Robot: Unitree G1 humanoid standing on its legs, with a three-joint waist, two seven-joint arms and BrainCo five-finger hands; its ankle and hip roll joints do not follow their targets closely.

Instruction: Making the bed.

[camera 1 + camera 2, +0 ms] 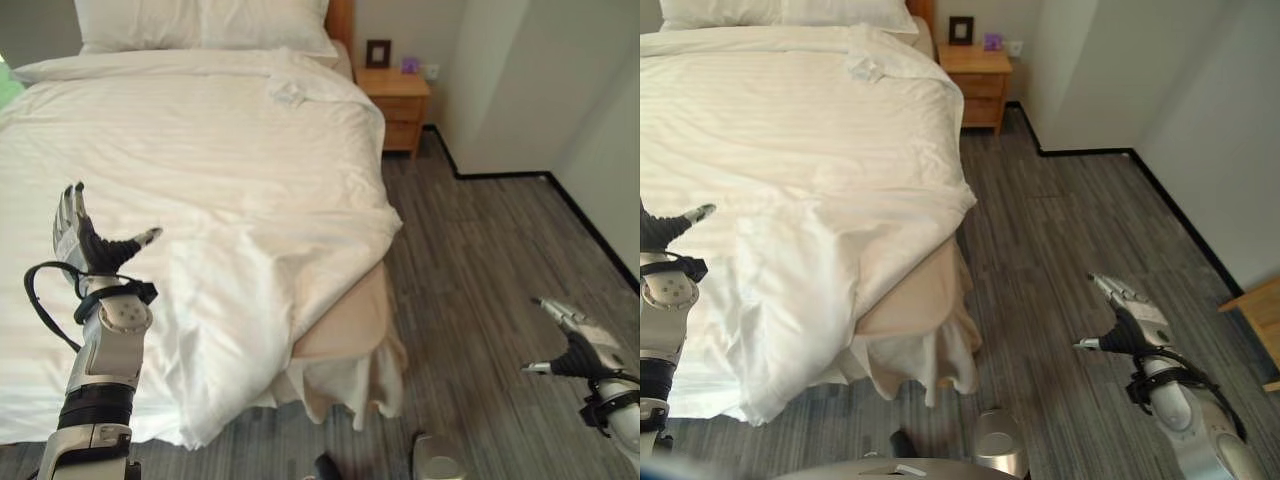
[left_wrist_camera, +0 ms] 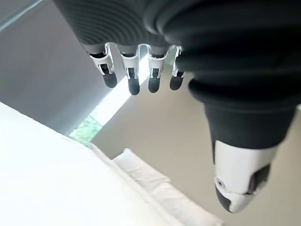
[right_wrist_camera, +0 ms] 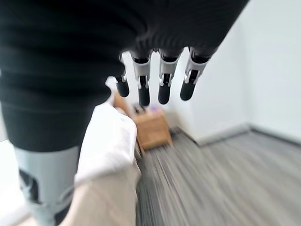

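Observation:
A bed with a white striped duvet runs from the near left to the back. The duvet's near right corner is rumpled and pulled back, baring the beige mattress edge and a white bed skirt. White pillows lie at the head. A small crumpled white cloth rests on the duvet near the pillows. My left hand is raised above the duvet's near left part, open and holding nothing. Over the floor to the right of the bed, my right hand is open and holds nothing.
A wooden nightstand with a dark frame and a small purple thing stands by the bed's head. Grey wood-look floor lies right of the bed, bounded by white walls. A wooden furniture edge shows at far right.

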